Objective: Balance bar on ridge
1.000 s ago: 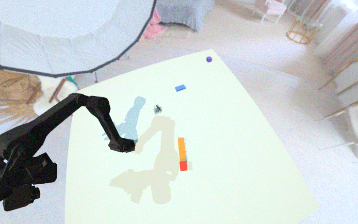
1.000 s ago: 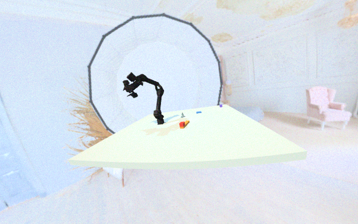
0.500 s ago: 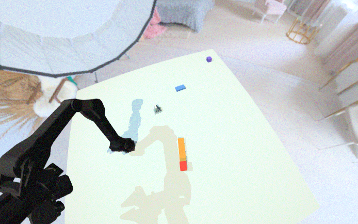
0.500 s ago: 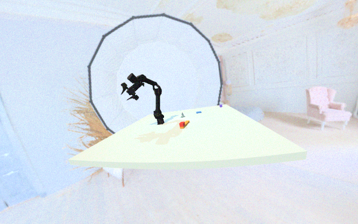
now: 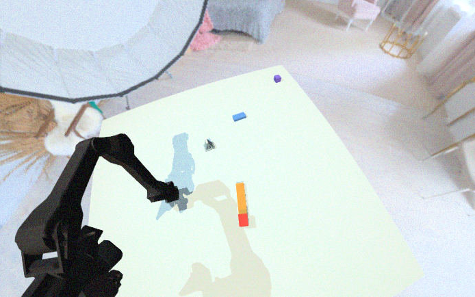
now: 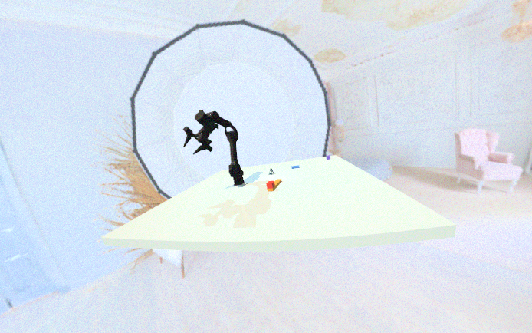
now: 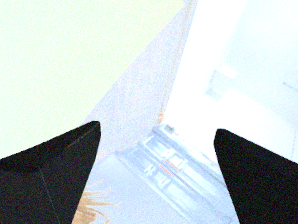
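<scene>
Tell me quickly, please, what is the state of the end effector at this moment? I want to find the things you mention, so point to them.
End effector [image 6: 189, 150] [image 7: 158, 132]: open, nothing between its fingers, raised above the table [image 5: 306, 191] [image 6: 322, 219] [image 7: 60, 55].

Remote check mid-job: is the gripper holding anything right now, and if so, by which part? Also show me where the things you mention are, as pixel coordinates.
Nothing is held: the gripper [image 6: 190, 150] [image 7: 158, 132] is open, its fingers apart, and the orange bar [image 5: 241, 197] [image 6: 277, 182] lies on the table [image 5: 306, 184] [image 6: 322, 210].

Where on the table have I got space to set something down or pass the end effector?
In the top view, the widest patch of table runs from the orange bar to the right edge. Another lies between the blue block and purple cube. It's tighter where the red block meets the bar.
</scene>
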Controlling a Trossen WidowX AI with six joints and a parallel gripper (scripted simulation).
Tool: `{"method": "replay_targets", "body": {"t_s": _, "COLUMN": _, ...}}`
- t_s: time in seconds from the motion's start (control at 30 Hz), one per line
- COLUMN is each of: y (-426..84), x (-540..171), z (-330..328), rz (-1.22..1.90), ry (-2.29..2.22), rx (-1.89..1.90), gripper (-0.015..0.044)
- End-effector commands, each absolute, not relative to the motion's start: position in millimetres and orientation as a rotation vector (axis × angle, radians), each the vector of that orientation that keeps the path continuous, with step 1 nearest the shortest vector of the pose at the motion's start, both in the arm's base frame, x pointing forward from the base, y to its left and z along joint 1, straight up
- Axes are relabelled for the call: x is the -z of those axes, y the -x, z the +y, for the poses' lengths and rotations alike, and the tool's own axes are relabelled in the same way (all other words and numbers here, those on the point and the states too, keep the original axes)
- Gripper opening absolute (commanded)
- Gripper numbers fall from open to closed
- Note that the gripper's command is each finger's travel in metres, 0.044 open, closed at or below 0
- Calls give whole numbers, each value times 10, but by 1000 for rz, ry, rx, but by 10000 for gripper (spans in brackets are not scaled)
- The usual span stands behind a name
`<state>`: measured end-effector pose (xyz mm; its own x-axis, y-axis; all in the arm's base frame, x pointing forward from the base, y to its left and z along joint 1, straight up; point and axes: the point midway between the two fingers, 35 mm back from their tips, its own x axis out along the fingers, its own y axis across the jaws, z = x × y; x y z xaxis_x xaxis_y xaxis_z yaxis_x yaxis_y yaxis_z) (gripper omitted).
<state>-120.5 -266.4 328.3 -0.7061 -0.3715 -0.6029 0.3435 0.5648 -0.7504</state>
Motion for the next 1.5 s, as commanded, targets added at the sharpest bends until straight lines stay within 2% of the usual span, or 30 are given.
{"method": "replay_targets", "body": {"t_s": 0.0, "y": 989, "x": -3170, "z": -2789, "rz": 2018, "ry": 89, "rx": 1063, "gripper": 315}}
{"method": "replay_targets", "body": {"t_s": 0.73, "y": -273, "x": -2653, "z": -3098, "rz": 1894, "ry": 429, "rx": 450, "gripper": 315}}
{"method": "replay_targets", "body": {"t_s": 1.47, "y": -1552, "x": -2165, "z": -2778, "rz": 1700, "ry": 723, "rx": -131, "gripper": 315}}
